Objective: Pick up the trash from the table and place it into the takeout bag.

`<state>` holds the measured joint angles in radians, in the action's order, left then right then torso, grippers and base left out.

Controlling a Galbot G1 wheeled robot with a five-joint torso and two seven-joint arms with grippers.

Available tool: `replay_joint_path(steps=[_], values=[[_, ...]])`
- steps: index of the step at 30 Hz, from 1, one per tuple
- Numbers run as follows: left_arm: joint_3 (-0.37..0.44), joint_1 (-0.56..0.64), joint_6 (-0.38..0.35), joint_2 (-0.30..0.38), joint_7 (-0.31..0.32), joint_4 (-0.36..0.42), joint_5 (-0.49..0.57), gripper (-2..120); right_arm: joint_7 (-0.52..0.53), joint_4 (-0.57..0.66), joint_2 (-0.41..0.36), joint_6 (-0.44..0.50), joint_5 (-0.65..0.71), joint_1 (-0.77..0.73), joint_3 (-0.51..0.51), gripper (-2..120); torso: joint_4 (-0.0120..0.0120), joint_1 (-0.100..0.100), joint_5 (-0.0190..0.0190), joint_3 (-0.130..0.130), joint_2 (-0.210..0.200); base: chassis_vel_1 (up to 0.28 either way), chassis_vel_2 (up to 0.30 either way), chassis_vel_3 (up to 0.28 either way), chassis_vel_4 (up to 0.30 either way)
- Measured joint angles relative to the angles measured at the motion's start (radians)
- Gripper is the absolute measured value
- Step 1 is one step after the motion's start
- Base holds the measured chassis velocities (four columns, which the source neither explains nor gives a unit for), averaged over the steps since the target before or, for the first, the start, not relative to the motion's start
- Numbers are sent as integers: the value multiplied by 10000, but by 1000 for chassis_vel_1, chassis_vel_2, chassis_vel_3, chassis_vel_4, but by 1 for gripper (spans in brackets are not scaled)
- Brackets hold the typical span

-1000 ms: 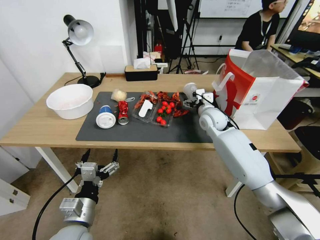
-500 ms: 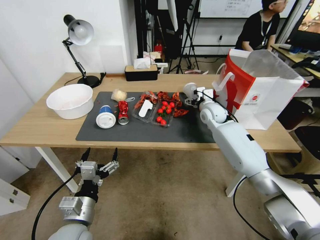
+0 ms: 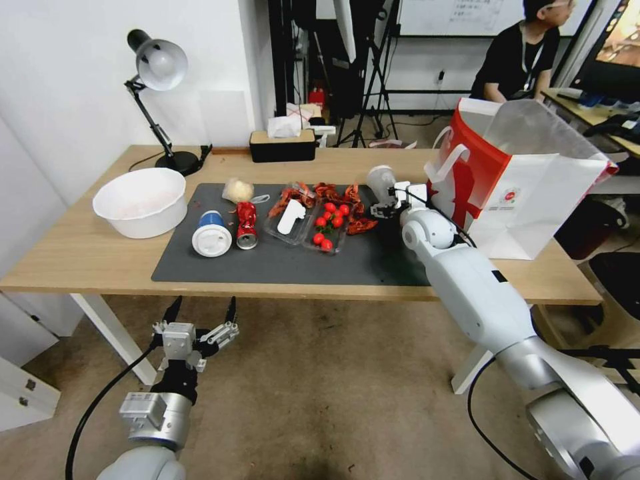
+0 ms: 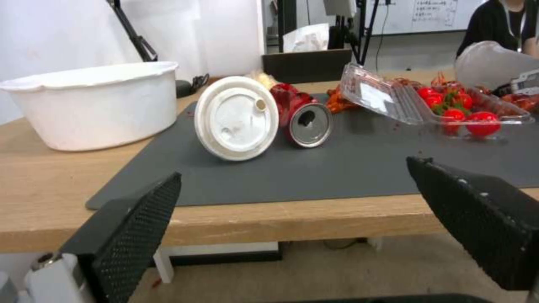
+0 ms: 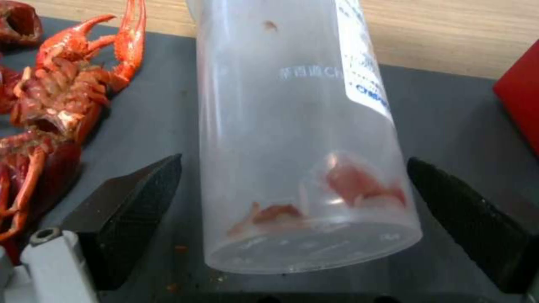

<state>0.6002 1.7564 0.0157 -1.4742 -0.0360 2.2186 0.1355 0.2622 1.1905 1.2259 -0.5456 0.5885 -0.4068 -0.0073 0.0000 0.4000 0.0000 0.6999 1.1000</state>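
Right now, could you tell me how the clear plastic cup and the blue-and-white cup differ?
The clear plastic cup is see-through and lidless, with red scraps inside; the blue-and-white cup is opaque with a white lid. The clear one lies between the open right gripper fingers; the lidded one lies untouched. Both lie on the dark mat.

- table: light wood grain, matt
- mat: dark grey, smooth, matt
- clear plastic cup: translucent plastic, glossy, printed label
- red drink can: shiny metal end
- takeout bag: red and white paper
- right gripper: black pads with dotted texture
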Motion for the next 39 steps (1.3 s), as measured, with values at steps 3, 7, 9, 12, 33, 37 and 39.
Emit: replay_joint_path(steps=[3, 7, 9, 12, 33, 37, 39], values=[[11, 1, -1, 11, 3, 0, 20, 100, -26, -20, 8, 6, 9, -3, 3, 100, 0, 0, 0, 0, 0, 0, 0, 0, 0], [16, 1, -3, 10, 6, 2, 24, 100, -55, -88, 30, 117, 11, 6, 14, 92, 1, 0, 0, 0, 0, 0, 0, 0, 0], [4, -7, -4, -5, 7, 2, 23, 100, -71, -92, 30, 148, 12, 7, 19, 84, 1, 0, 0, 0, 0, 0, 0, 0, 0], [-17, -35, -8, -20, 7, 1, 20, 100, -77, -92, 26, 162, 13, 8, 25, 73, 1, -1, 1, -1, 0, 0, 0, 0, 0], [-123, 80, -31, 4, -83, 11, -84, 100, 167, 1783, -436, 116, -477, -921, 426, 48, 1, 0, 0, 1, 0, 0, 0, 0, 0], [-113, 100, -28, 1, -84, 58, -98, 100, 283, 2894, -734, -45, -490, -1389, 546, 48, 0, 0, 2, 2, -1, 0, 0, 0, 0], [-111, 102, -29, 5, -84, 71, -106, 100, 349, 3372, -849, -127, -490, -1577, 617, 48, 1, 0, 0, 1, -1, 0, 0, 0, 0]])
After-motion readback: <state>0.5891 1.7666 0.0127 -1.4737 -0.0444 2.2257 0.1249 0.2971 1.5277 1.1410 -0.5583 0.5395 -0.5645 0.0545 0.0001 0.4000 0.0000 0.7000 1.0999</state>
